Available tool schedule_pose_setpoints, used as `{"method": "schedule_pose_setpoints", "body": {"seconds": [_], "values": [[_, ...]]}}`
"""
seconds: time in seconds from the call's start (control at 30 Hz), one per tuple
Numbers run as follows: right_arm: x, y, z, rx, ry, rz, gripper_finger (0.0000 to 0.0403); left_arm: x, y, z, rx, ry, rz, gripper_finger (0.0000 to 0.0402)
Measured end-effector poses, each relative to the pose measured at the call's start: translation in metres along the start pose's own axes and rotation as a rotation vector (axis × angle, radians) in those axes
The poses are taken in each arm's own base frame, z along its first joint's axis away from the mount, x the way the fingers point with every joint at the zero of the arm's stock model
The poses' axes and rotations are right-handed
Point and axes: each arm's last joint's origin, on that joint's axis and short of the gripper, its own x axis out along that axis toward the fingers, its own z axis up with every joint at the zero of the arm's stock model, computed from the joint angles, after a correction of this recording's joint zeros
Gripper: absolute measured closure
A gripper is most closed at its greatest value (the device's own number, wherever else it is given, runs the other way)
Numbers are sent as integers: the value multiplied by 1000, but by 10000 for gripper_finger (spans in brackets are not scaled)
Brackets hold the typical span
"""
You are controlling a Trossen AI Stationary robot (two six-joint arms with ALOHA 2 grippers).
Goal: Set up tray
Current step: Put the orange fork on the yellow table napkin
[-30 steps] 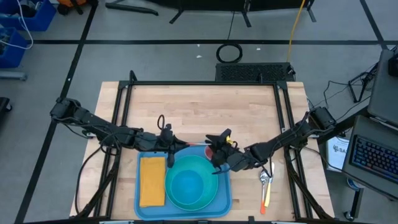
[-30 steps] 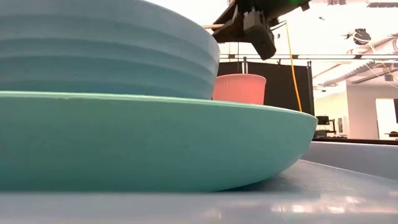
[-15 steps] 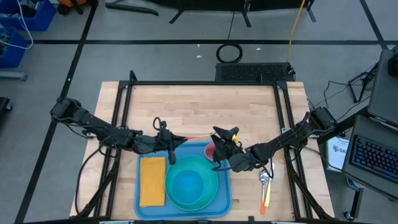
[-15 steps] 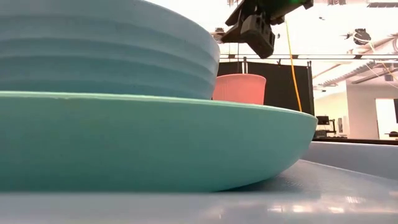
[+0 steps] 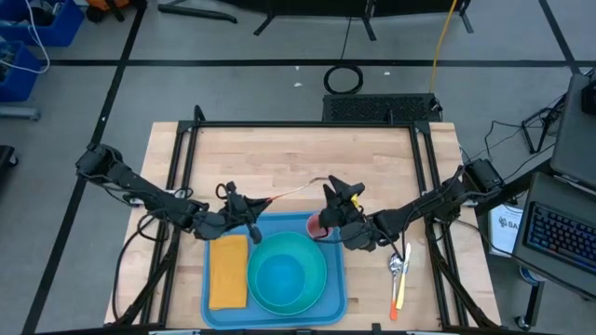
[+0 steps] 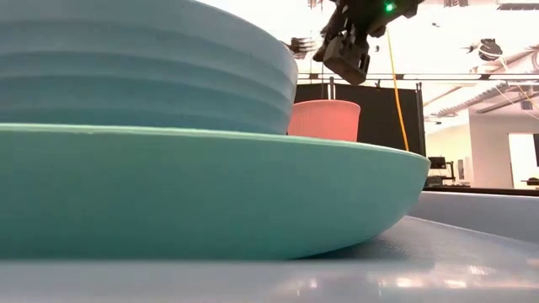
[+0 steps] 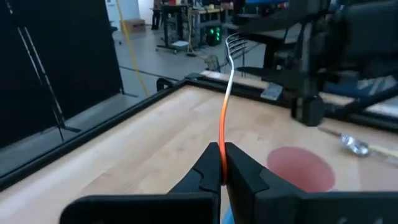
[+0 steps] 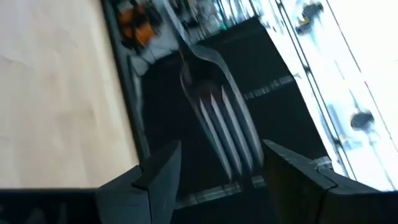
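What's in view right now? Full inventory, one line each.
tray: 1, blue, near edge of the wooden table
napkin: 1, yellow-orange, left part of the tray
plate: 1, teal, round, on the tray right of the napkin
bowl: 1, blue, on the plate
cup: 1, pink, tray's far right corner
fork: 1, orange handle, metal tines, held above the table
spoon: 1, metal, on the table right of the tray, beside a yellow-handled knife
left gripper: shut on the fork's handle, over the tray's far edge
right gripper: open, at the fork's tines
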Motion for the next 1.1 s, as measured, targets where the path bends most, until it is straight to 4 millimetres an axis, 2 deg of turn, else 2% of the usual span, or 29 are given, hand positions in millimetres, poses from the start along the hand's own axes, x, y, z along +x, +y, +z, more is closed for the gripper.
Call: {"method": "schedule_pose_setpoints", "body": {"seconds": [0.23, 0.5, 0.63, 0.77, 0.97, 1.1], "values": [[13, -8, -4, 27, 116, -90, 202, -19, -10, 0, -75, -32, 15, 394], [30, -42, -10, 215, 154, -125, 224, -60, -26, -9, -119, -81, 53, 394], [33, -53, -9, 337, 60, -52, 234, -86, -30, -18, -149, -125, 91, 394], [34, -55, -5, 445, -71, 70, 239, -110, -32, -25, -187, -163, 77, 394], [35, -53, -1, 542, -172, 185, 240, -122, -37, -34, -229, -156, 16, 394], [28, -50, 3, 591, -251, 277, 243, -129, -41, -42, -242, -151, -18, 394]]}}
